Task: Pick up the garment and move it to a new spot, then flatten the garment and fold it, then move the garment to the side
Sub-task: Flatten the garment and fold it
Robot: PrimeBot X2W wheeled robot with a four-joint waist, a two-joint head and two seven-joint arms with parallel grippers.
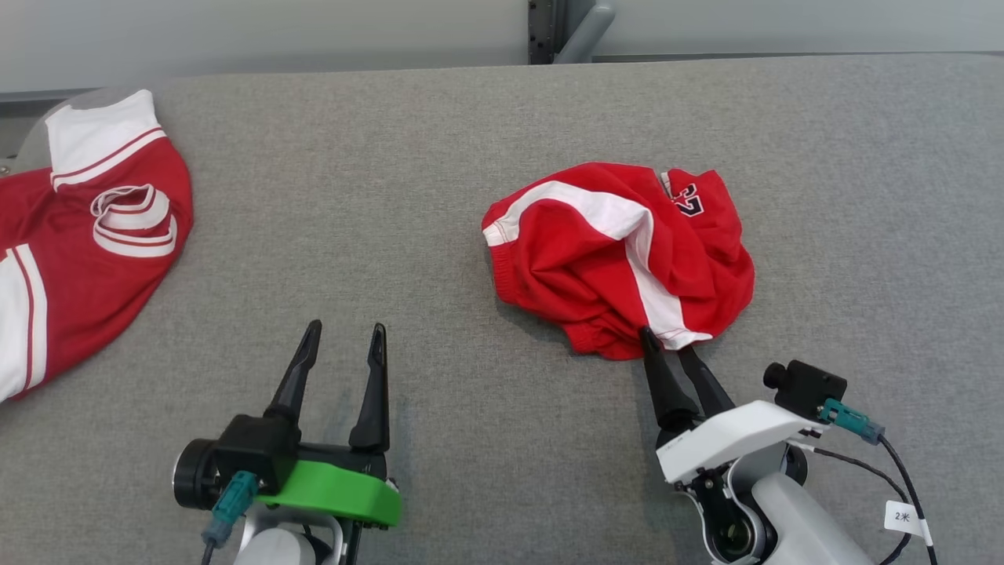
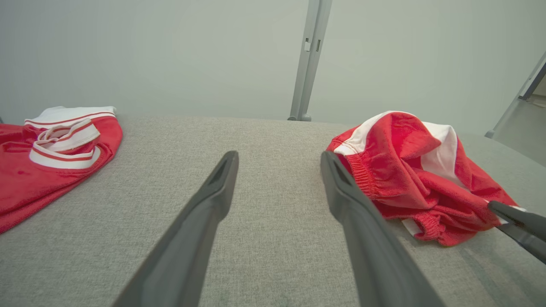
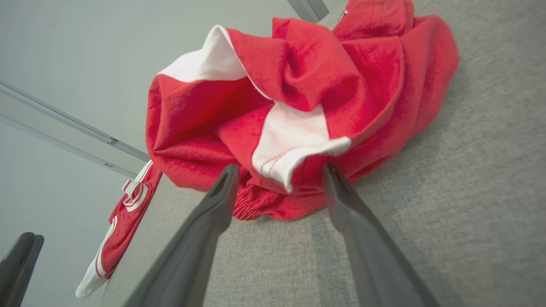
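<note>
A: Where are the crumpled red cloth shorts with the white side stripe (image 1: 620, 259)?
B: Bunched at the right gripper (image 1: 665, 340), its fingers spread either side of the white hem fold.
A: And the left gripper (image 1: 347, 326)?
B: Fingers apart over the grey fabric tabletop (image 1: 471, 141). The shorts lie to its right, and a red-and-white jersey (image 1: 94, 259) is well to its left.

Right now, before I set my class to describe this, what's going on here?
A robot is working on a crumpled red-and-white garment heaped on the grey table. Its right gripper has its open fingers either side of the white corner at the heap's near edge, not closed on it. The left gripper is open over bare table, apart from the heap. A second red garment lies at the table's left edge.
</note>
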